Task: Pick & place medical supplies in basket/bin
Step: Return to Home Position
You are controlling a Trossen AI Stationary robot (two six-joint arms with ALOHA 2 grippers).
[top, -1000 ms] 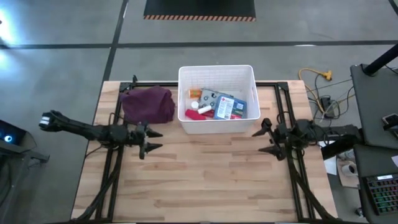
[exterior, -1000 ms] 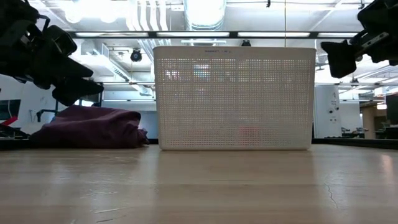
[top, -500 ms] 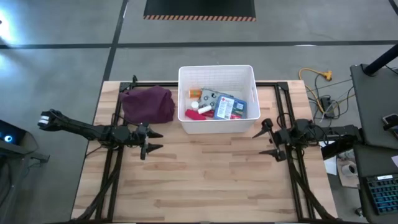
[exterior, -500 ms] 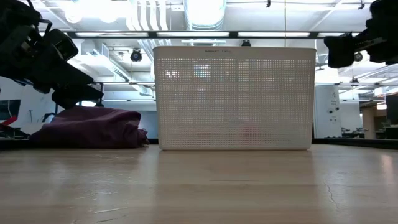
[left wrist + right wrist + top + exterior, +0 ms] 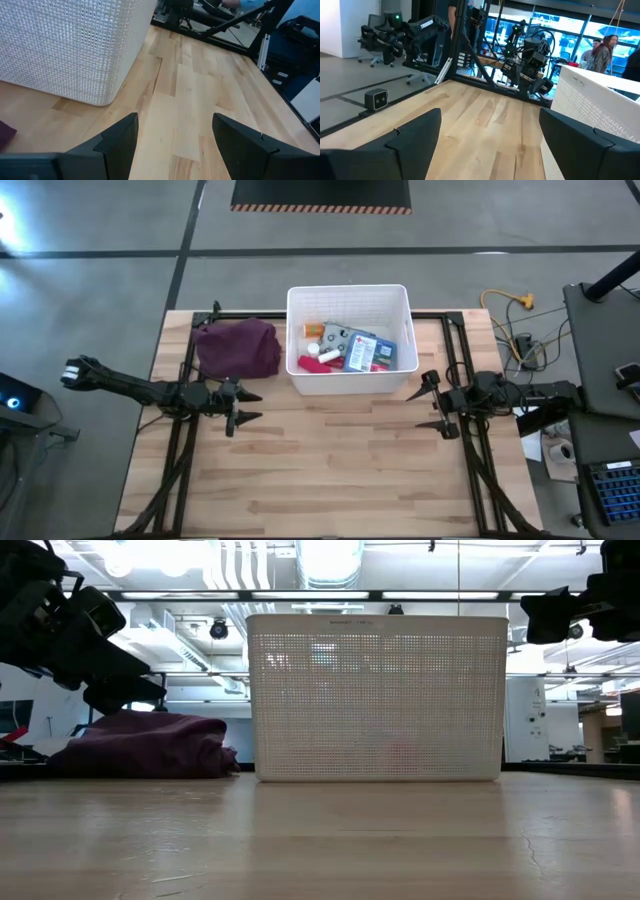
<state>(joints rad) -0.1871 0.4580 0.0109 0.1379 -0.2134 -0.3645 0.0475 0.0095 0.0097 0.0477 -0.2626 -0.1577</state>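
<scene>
The white ribbed bin (image 5: pixel 349 339) stands at the table's far middle; its wall also fills the low view (image 5: pixel 376 697). Inside lie the supplies: a blue-and-red flat box (image 5: pixel 367 351), a patterned grey-white pouch (image 5: pixel 338 338), a red packet (image 5: pixel 316 364), an orange bottle (image 5: pixel 313 330) and a white bottle (image 5: pixel 315 349). My left gripper (image 5: pixel 248 405) hovers open above the table, left of and nearer than the bin. My right gripper (image 5: pixel 432 400) hovers open to the bin's right, raised off the table. Both are empty.
A maroon-purple cloth bundle (image 5: pixel 238 348) lies on the table left of the bin. Black frame rails run along the table's left and right sides. Bare wood spreads across the near half of the table (image 5: pixel 330 470). People show in the room beyond in the right wrist view.
My right gripper has turned a little in place. The left gripper has kept almost still. The bin and its contents have not moved.
</scene>
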